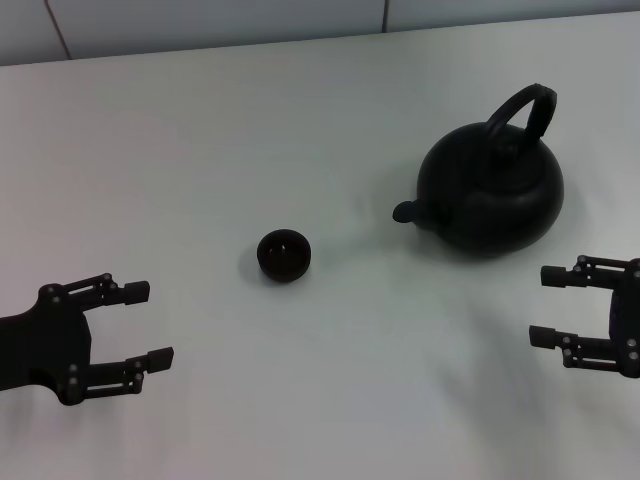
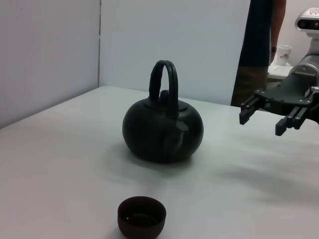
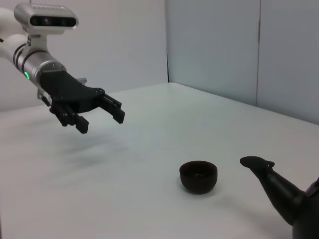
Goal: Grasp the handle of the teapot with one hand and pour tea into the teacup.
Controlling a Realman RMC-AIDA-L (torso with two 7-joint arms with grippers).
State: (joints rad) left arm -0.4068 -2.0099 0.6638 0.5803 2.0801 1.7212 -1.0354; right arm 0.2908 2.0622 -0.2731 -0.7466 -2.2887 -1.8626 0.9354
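We count one teapot [image 1: 492, 190], standing upright on the counter [image 1: 200, 130] toward the robot's right, lid on. Its single handle [image 1: 525, 108] arches over the top, free of any contact, and its short spout [image 1: 405, 211] points toward the robot's left. One teacup [image 1: 283, 255] sits upright near the counter's middle, well apart from the spout, with bare surface between them.

We count two grippers, neither touching anything. The right gripper [image 1: 552, 306] hovers just nearer the robot than the teapot, fingers spread apart and empty, its tips turned toward the counter's middle. The left gripper [image 1: 143, 323] hovers on the near left, also spread wide and empty, well apart from the teacup.

The counter's far edge meets a pale wall [image 1: 200, 25] behind the teapot. Bare surface surrounds both vessels on every visible side. In the left wrist view, a person [image 2: 259, 45] stands beyond the counter's edge.
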